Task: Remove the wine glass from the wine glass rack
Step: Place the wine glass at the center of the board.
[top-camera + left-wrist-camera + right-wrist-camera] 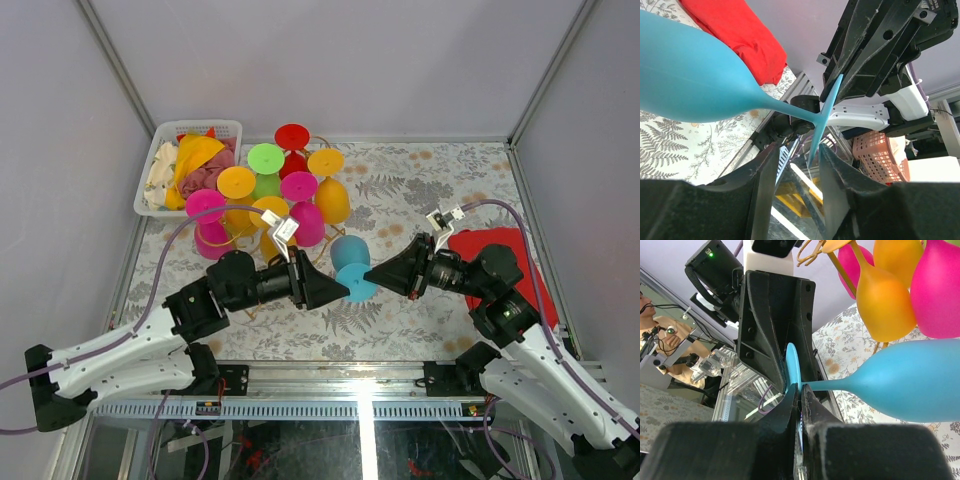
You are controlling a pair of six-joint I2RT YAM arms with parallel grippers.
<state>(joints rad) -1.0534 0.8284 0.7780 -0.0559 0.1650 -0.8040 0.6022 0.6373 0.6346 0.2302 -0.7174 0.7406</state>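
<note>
A blue wine glass (349,255) hangs in the air between my two grippers, off the gold wire rack (246,237), bowl toward the rack. My right gripper (371,276) is shut on the glass's round foot (793,365), with both fingers pinching the disc beside the stem. My left gripper (341,291) is open. The foot's edge (816,142) pokes between its spread fingers (762,192) with gaps on both sides. Several pink, orange, green and red glasses (300,186) hang on the rack, whose scroll ends (807,252) show in the right wrist view.
A white basket (152,165) holding cloths stands at the back left beside the rack. A red cloth (495,247) lies on the floral table under my right arm, also in the left wrist view (735,30). Grey walls enclose three sides.
</note>
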